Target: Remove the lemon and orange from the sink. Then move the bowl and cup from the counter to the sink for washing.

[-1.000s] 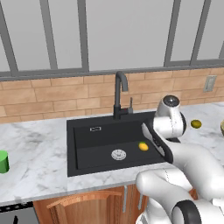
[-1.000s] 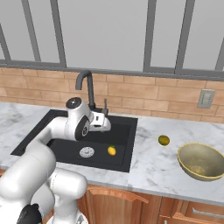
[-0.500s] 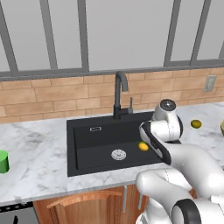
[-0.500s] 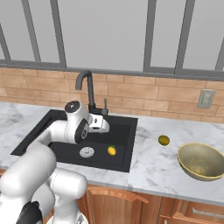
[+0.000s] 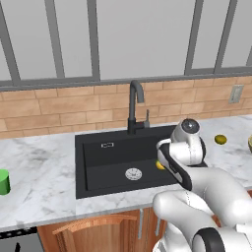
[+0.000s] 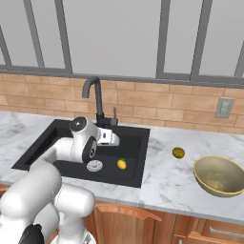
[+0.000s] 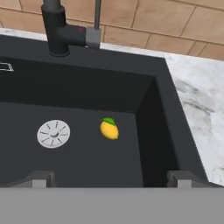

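A small bright yellow lemon [image 7: 109,130] with a green tip lies on the floor of the black sink [image 7: 148,100], right of the silver drain [image 7: 53,133]. My gripper [image 7: 111,179] hangs open above the sink's near right part, over the lemon, with nothing between its fingertips [image 7: 41,178]. From the right base view the gripper [image 6: 112,139] is over the basin and the lemon [image 6: 122,164] sits below it. The duller orange [image 6: 178,152] rests on the counter right of the sink [image 6: 138,180]. The golden-tan bowl [image 6: 220,175] stands further right. The green cup [image 5: 4,181] is on the far left counter.
The tall black faucet [image 6: 93,97] rises at the back rim of the sink, close behind the hand. A brick backsplash runs behind the marble counter [image 6: 162,183], with a wall outlet [image 6: 223,107] at the right. My own arm hides part of the lemon [image 5: 159,166] from the left.
The hand has sunk a little lower toward the sink, staying open. The fruits, bowl and cup have not moved.
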